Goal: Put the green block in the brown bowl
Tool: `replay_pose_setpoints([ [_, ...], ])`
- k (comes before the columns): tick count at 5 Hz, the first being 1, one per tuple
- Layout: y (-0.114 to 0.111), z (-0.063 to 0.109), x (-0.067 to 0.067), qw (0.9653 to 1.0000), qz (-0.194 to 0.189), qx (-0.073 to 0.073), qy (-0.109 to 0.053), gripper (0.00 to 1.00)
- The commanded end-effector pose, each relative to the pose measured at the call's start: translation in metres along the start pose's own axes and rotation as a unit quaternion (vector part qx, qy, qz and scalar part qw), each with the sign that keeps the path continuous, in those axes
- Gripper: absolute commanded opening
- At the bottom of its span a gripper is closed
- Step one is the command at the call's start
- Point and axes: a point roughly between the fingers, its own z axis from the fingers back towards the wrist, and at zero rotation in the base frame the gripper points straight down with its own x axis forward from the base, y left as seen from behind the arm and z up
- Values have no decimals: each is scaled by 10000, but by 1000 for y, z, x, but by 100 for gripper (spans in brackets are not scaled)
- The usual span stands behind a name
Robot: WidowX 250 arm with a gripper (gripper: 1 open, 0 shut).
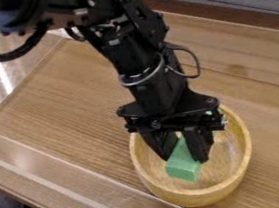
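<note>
One green block (183, 164) sits inside the hollow of the brown bowl (236, 174), near the table's front right corner, tilted with its long axis running up toward the gripper (188, 146). The block lies directly between the black fingers (203, 147), which flank it on either side. Whether the jaws grasp it or have released it cannot be told; contact is obscured. Judgement: placement appears essentially achieved; a straight upward retreat would clear the rim.

Arm (142, 60) steeply down, jaws apart
</note>
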Motion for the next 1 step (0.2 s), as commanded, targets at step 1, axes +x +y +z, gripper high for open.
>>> replay_pose_setpoints([
  [1, -3, 10, 12, 9997, -107, -46, -206, 100],
])
